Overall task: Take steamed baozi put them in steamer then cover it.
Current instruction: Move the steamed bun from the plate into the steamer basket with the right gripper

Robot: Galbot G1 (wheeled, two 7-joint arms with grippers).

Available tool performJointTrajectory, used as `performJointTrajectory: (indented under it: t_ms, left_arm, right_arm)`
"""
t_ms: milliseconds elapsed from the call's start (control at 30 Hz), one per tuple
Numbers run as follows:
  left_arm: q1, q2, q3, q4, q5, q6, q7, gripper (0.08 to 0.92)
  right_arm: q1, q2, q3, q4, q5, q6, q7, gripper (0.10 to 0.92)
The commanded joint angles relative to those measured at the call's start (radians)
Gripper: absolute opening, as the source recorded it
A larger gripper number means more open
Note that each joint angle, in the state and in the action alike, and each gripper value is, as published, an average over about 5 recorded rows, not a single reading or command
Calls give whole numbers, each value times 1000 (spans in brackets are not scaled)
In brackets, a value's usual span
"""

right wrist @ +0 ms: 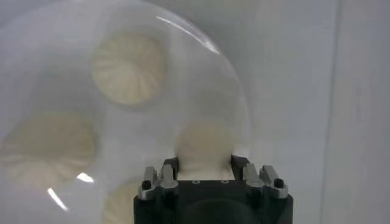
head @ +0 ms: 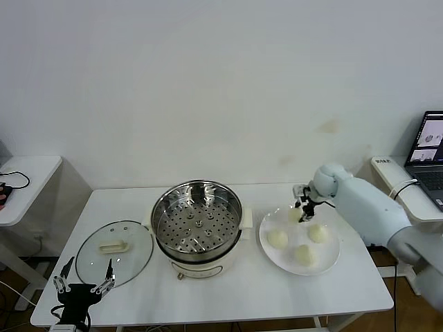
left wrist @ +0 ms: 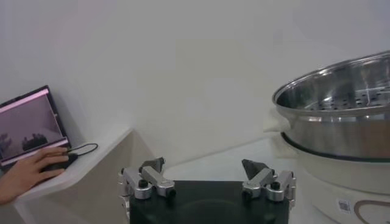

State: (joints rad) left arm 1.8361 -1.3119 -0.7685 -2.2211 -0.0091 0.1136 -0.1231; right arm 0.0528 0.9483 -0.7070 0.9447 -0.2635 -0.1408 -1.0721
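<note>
1. Right tool [head: 302,211] sits at the plate's [head: 331,261] far edge, right of centre, closed around one baozi [head: 295,214].
2. Three baozi [head: 277,238] lie on that plate.
3. The steamer [head: 197,227] stands mid-frame, its glass lid [head: 114,252] lying lower left.
4. Left tool [head: 84,282] hovers open, bottom left.

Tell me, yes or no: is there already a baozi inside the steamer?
No: in the head view the steamer shows only its bare perforated tray, and three baozi sit on the white plate, the fourth held in the right tool.

No lettering can be made out: the small white sticker [left wrist: 345,206] at lower right on the cream steamer base [left wrist: 341,182] stays illegible.
</note>
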Motion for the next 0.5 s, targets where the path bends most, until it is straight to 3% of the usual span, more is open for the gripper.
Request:
performJointTrajectory:
  t_ms: [33, 233, 500]
  left_arm:
    - [-4, 5, 3, 1, -6, 2, 0, 823]
    - [-7, 11, 3, 2, -16, 1, 0, 823]
    - [-19, 18, -1, 4, -30, 2, 1, 823]
  right_arm:
    - [193, -109, -125, 187, 192, -30, -16, 552]
    - [383, -99, -230, 254, 324, -47, -20, 559]
    - [544, 34, -340, 303, 423, -53, -4, 560]
